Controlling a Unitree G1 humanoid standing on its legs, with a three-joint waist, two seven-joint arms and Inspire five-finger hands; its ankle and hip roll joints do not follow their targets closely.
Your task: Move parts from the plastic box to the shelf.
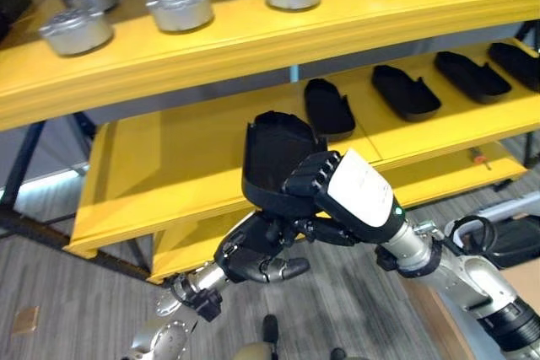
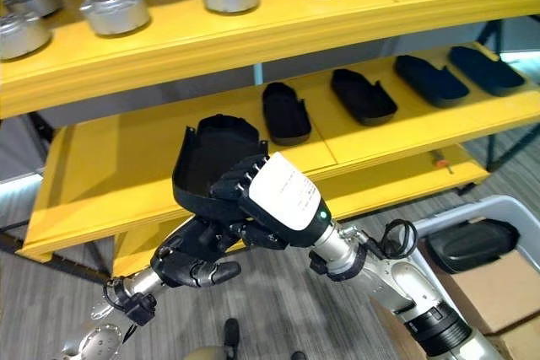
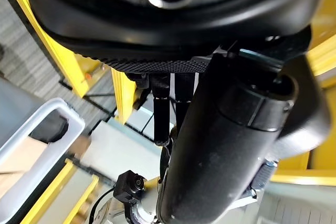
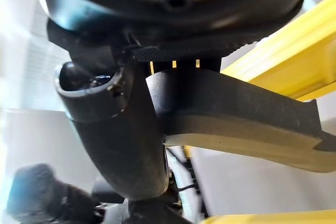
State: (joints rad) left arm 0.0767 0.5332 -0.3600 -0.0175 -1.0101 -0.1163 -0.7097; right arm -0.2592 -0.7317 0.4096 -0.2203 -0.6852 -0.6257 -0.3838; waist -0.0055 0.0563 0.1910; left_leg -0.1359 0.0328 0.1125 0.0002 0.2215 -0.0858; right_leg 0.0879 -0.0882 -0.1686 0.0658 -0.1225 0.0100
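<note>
Black tray-like part (image 1: 274, 153) sits at the centre of the left eye view, held roughly level in front of the yellow shelf (image 1: 169, 166), its hollow side facing the camera. The right hand (image 1: 337, 196) has its fingers curled over the part's lower rim, with the white back of the hand showing. The left hand (image 1: 257, 255) sits just below, under the part's bottom end; its fingers are spread open, so it is not gripping the part; only the right hand holds it.

Four matching parts (image 1: 405, 92) already lie flat in a row on the lower shelf board, in the upper right of the frame, and silver round castings (image 1: 179, 6) stand on the top board. At the lower right of the right eye view, another part rests in the plastic box (image 2: 472, 208).

By its thin wall and moulded rim the part is probably light and fairly stiff, smooth enough to slip. Taking it by the rim at one end, as now, seems sound; the free shelf space left of the row is the likely landing spot.
</note>
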